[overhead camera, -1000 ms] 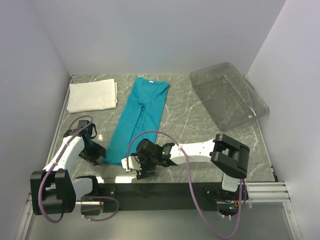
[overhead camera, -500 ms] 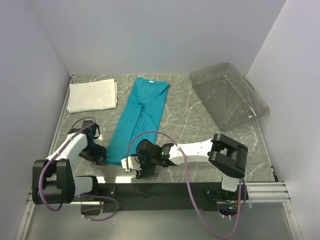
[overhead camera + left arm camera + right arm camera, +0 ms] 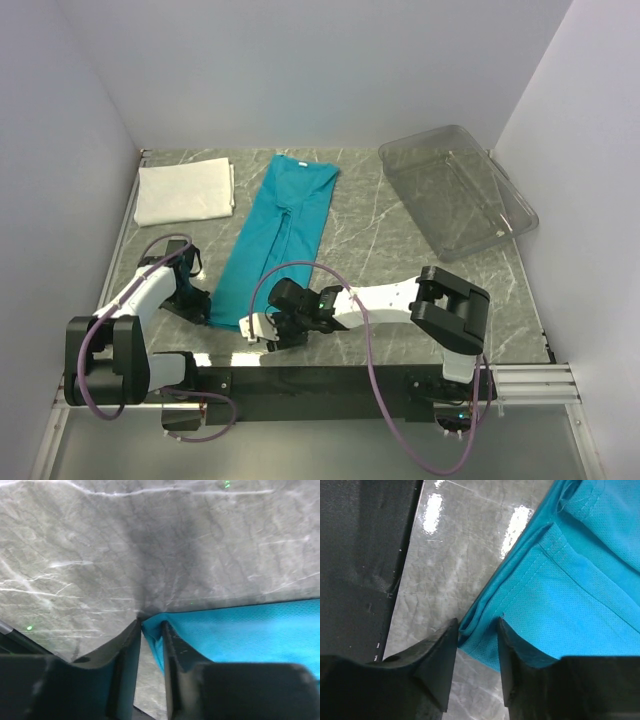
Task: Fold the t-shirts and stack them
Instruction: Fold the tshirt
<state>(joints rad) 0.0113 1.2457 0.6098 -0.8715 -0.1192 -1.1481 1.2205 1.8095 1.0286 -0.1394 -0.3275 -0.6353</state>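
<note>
The teal t-shirt lies as a long narrow strip down the middle of the table, neck end far, hem end near. At its near left corner my left gripper is down on the table. In the left wrist view the left gripper is closing on that corner of the teal cloth. My right gripper is at the near right hem corner. In the right wrist view the right gripper stands open, with the bunched teal hem between its jaws. The white t-shirt lies folded at the far left.
A clear plastic tray stands at the far right of the marble table. The black base rail of the arms runs along the near edge, close behind both grippers. Walls enclose the table on three sides.
Both grippers have narrowed their jaws round the near hem corners of the teal t-shirt. The left one moved slightly toward the cloth, and the right one shifted a little left.
</note>
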